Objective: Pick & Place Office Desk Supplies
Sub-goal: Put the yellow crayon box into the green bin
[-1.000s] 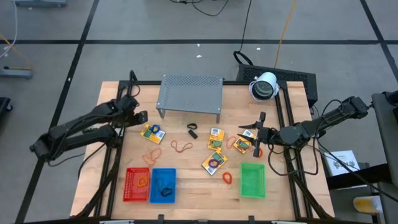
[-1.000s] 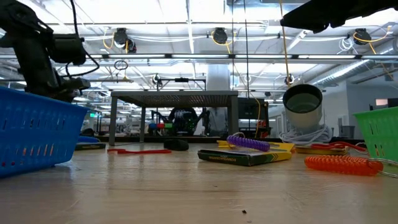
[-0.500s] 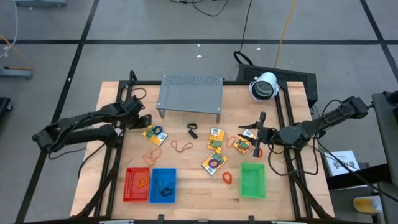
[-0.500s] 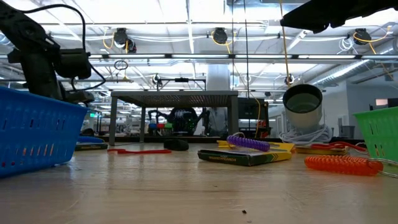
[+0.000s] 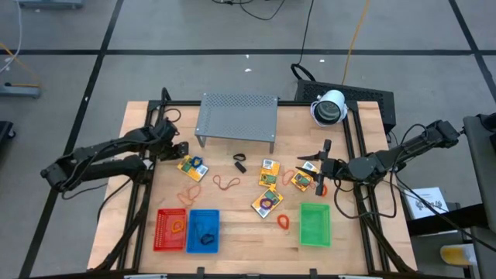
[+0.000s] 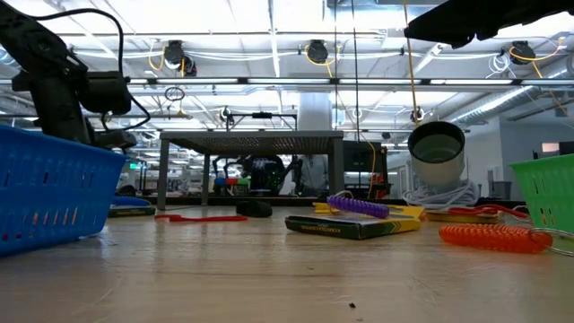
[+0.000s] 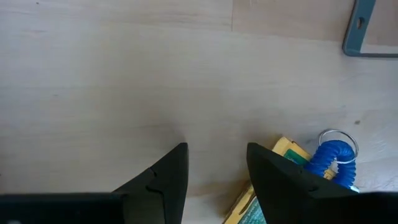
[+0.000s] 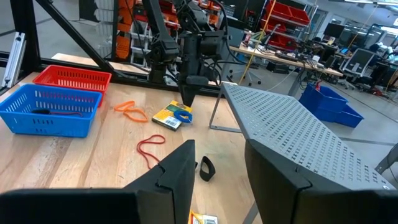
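1. Left gripper (image 5: pixel 180 147) hung over the table (image 5: pixel 232 225) just beside a yellow packet (image 5: pixel 191 165), on the side away from the baskets; its fingers (image 7: pixel 168 177) stood parted with a narrow gap and nothing between them.
2. That packet carried a blue coiled ring (image 7: pixel 333 155) on its top face; in the left wrist view it lay just beside one fingertip, not touching.
3. Right gripper (image 5: pixel 319 164) sat at the far side of the table from the left one, fingers (image 8: pixel 177 174) apart and empty, next to another packet (image 5: pixel 301 180) with orange bands at it.
4. Further packets (image 5: pixel 266 203) lay between the two grippers; the low view showed one as a flat yellow slab with a purple coil (image 6: pixel 359 205) on top.
5. Printing on the packets was too small to read.
6. A black clip (image 5: pixel 239 163) and a red band loop (image 5: pixel 225 183) lay between the grippers, near the shelf (image 5: pixel 237 116).
7. An orange coil (image 5: pixel 284 222) lay just beside the green basket (image 5: pixel 315 225).
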